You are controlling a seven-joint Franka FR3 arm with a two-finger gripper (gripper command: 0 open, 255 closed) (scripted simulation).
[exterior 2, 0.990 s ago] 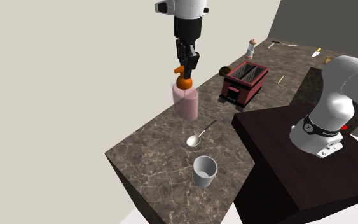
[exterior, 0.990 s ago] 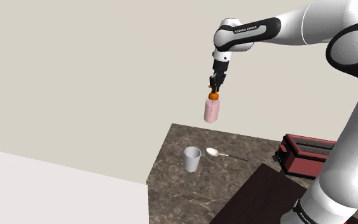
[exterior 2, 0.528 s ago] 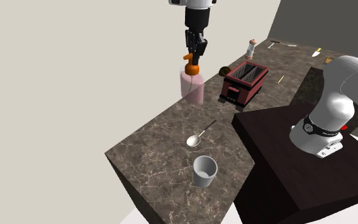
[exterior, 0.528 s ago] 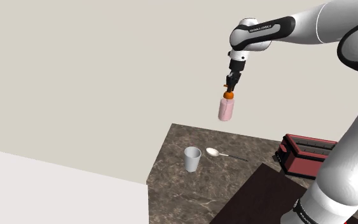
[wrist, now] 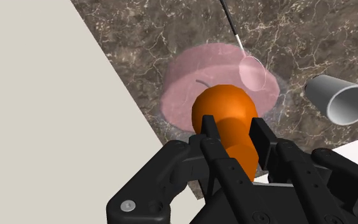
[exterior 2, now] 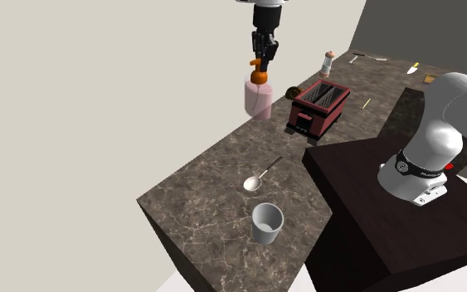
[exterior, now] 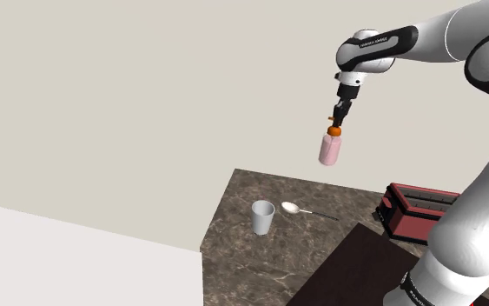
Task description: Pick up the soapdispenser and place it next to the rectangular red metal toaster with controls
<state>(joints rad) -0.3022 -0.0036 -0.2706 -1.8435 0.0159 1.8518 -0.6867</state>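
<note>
Your gripper [wrist: 234, 132] is clamped on the orange pump top of the soap dispenser [exterior: 329, 149], with one black finger on each side of it; the pink, see-through body hangs upright below the claw, high above the dark marbled counter [exterior 2: 206, 191] and touching nothing else; in the shoulder view you see it over the counter's far edge, left of the red toaster [exterior: 412, 211] and well above it; the toaster stands on the counter with its two slots facing up; nearer on the counter lies a spoon [exterior 2: 260, 176] and, nearer yet, a pale upright cup [exterior 2: 266, 222], the two apart from each other; in the wrist view you look down past the dispenser onto the spoon's bowl, with the cup beside it; a small bottle [exterior 2: 328, 63] stands beyond the toaster.
</note>
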